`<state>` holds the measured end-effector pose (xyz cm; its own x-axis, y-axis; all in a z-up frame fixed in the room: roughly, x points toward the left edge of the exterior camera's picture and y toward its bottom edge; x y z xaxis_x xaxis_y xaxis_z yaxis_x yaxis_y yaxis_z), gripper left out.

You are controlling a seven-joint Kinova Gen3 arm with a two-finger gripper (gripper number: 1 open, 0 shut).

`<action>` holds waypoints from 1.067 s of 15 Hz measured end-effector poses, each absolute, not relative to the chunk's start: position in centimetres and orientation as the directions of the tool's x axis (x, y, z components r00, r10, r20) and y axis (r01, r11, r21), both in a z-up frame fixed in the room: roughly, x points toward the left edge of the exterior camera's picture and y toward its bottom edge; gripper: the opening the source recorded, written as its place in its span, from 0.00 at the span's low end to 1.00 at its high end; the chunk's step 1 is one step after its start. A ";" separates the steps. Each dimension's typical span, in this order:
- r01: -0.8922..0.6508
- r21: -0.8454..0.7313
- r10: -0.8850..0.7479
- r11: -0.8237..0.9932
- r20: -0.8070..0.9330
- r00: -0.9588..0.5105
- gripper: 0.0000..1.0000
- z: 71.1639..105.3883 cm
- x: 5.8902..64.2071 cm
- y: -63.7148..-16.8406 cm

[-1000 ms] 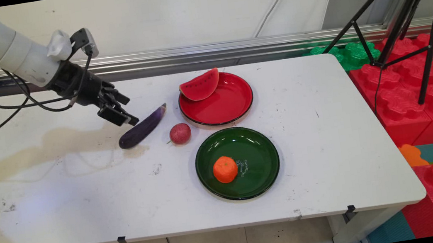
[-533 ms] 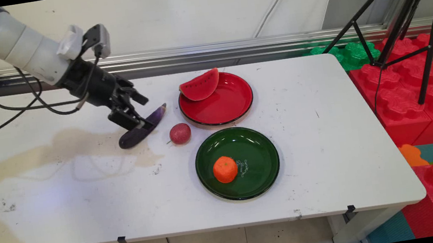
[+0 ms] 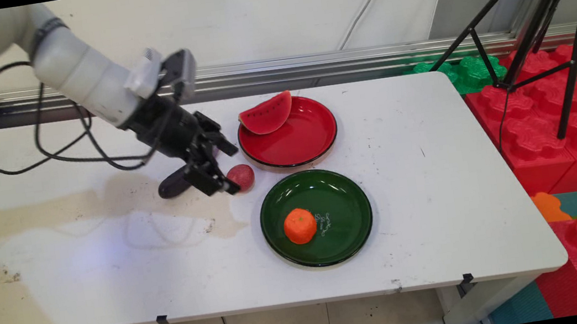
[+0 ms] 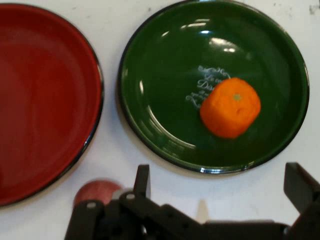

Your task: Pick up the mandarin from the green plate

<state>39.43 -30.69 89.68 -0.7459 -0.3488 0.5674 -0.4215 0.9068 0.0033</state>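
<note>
Main view: the white surface (image 3: pixel 86 278) is seen carrying two plates and several toy foods, with the arm's brownish shadow spread across its left half. The green plate (image 3: pixel 316 217) lies at the near middle with the orange (image 3: pixel 299 226) on it, left of centre; in the hand view the same orange (image 4: pixel 230 107) sits right of centre on that plate (image 4: pixel 165 70). The red plate (image 3: pixel 288 132) is set just behind, apart from the green one, and the watermelon slice (image 3: pixel 266 113) leans on its far-left rim. The eggplant (image 3: pixel 171 183) is mostly hidden behind the arm; only its dark end shows.

The gripper (image 3: pixel 219 185) is held well above the table, just left of the small red fruit (image 3: pixel 241 176); there is no contact. The fingers are spread wide and nothing is held between them; in the hand view the left finger (image 4: pixel 142 180) and right finger (image 4: pixel 299 187) stand well apart.

Risk, as judged: the round red fruit could be nudged and rolled toward the plates by a finger, or the eggplant swept aside by the linkage. Both plates crowd the space to the right.
</note>
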 end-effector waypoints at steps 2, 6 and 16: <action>-0.401 0.005 -0.335 0.916 0.558 -0.759 1.00 88.8 37.8 -31.0; -0.372 0.005 -0.317 0.928 0.535 -0.783 1.00 87.2 35.1 -31.5; -0.313 -0.003 -0.276 0.950 0.464 -0.842 1.00 83.3 29.2 -33.4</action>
